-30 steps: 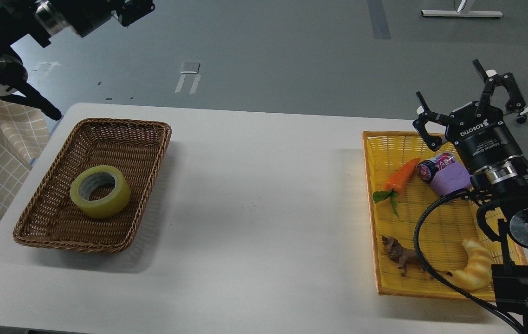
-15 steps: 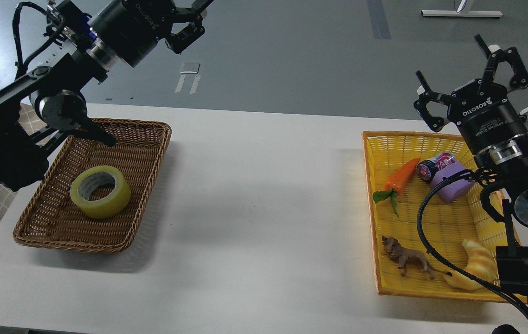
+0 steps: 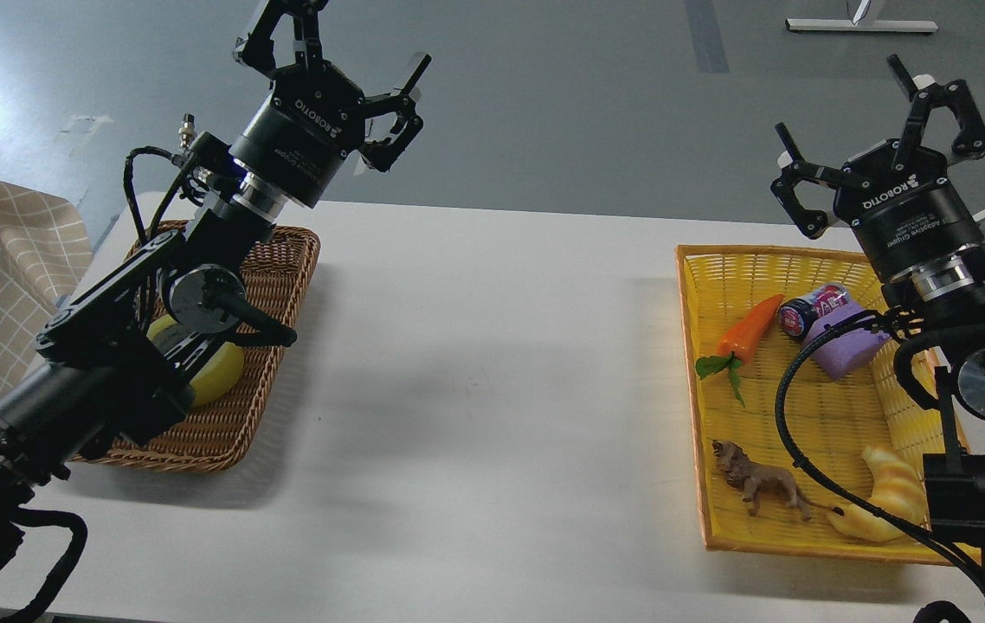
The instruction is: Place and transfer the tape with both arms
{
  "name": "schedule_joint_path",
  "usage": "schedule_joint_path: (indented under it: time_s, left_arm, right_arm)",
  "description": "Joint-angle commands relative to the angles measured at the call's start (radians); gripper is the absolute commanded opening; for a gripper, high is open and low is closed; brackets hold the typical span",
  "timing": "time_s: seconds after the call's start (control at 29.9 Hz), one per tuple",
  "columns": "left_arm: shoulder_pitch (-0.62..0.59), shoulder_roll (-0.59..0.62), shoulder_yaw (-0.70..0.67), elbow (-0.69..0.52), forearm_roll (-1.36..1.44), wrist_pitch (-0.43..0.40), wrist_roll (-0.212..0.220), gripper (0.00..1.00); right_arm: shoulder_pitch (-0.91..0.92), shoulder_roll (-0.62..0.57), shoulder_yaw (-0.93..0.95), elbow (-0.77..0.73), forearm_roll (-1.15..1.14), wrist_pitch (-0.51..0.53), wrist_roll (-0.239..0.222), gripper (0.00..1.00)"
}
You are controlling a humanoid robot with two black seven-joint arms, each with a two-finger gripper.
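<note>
Right arm base: black housing low at the right edge, with a cable looping over the yellow basket [image 3: 704,519].
Left arm base: thick black links rise from the lower left corner and cross the near side of the brown wicker basket [image 3: 289,260].
Croissant toy [image 3: 886,502]: near right corner of the yellow basket, partly behind the right arm.
Lion figure [image 3: 761,486]: standing in the yellow basket, just left of the croissant toy.
Desk [image 3: 492,389]: white, with one basket at each end, well apart from each other.
Tape [image 3: 220,374]: lying in the brown wicker basket at the left end of the desk; the left arm hides most of it, and only yellow slivers show beside the arm joint.
Carrot toy [image 3: 748,333]: orange with green leaves, in the far half of the yellow basket.
Purple block [image 3: 843,350]: right of the carrot toy, touching a small can [image 3: 808,313].
Right gripper [image 3: 878,147]: raised above the far edge of the yellow basket, pointing up and away, jaws spread wide and empty.
Left gripper [image 3: 337,61]: raised above the far edge of the wicker basket, pointing up and away, jaws spread and empty.
Floor [image 3: 544,104]: grey, beyond the desk.
</note>
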Motion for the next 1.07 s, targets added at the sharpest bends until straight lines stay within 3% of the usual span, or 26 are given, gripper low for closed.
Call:
schedule_joint_path:
  time_s: [0.0,0.43,1.04]
  left_arm:
    - [0.032,-0.032,-0.005,0.002,0.001,0.000,0.000,0.98]
    - [0.103,-0.064,-0.005,0.016,-0.002,0.000,-0.002,0.98]
    - [0.103,-0.076,-0.039,0.016,-0.006,0.000,0.008,0.98]
  right_arm:
    - [0.005,-0.003,0.000,0.000,0.000,0.000,-0.002,1.00]
    - [0.017,0.019,-0.023,-0.052,0.000,0.000,0.000,1.00]
    - [0.023,0.031,-0.030,-0.062,0.000,0.000,0.009,1.00]
